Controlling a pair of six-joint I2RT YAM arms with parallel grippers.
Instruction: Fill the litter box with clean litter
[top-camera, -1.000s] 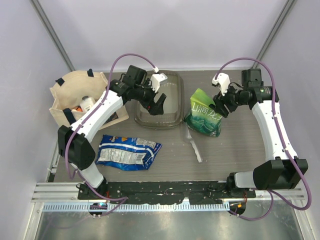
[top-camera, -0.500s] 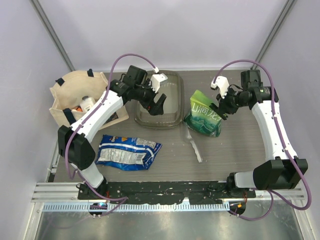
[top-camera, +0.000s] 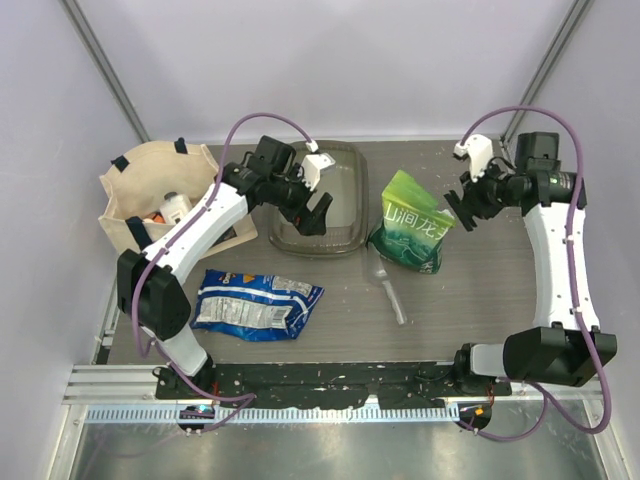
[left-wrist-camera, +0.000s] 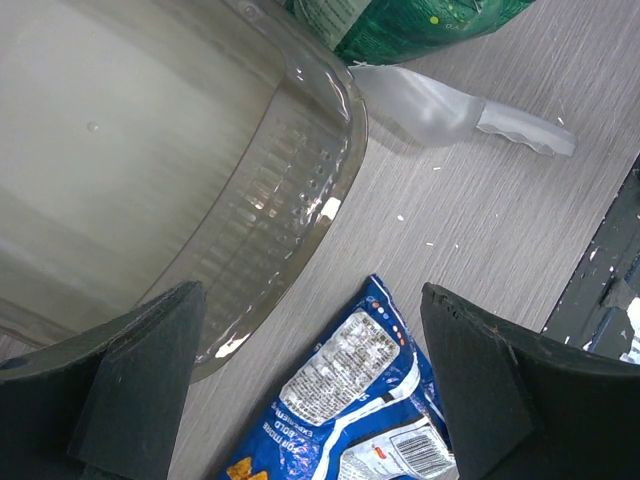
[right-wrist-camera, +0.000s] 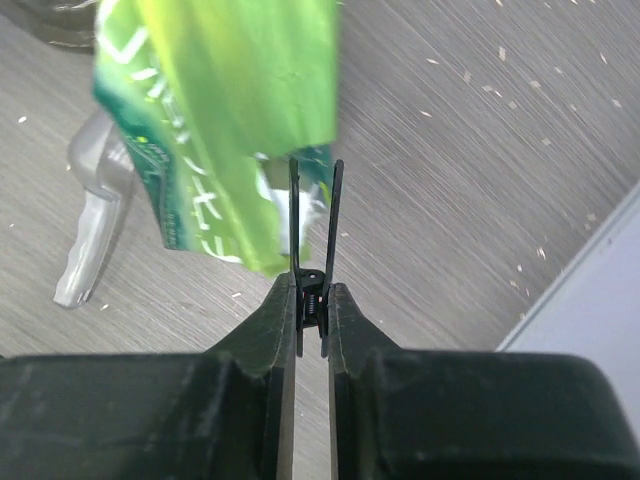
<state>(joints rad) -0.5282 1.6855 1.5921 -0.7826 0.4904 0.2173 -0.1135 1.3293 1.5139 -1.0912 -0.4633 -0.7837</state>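
- Right hand pinches a thin black spring clip, just right of the green-and-white printed bag.
- Translucent grey-brown plastic litter box lies left of the bag, beneath the wide-open, empty left hand.

grey litter box, green bag, blue packet, black clip

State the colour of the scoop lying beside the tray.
The scoop is translucent, frosted whitish plastic; it shows best in the left wrist view.
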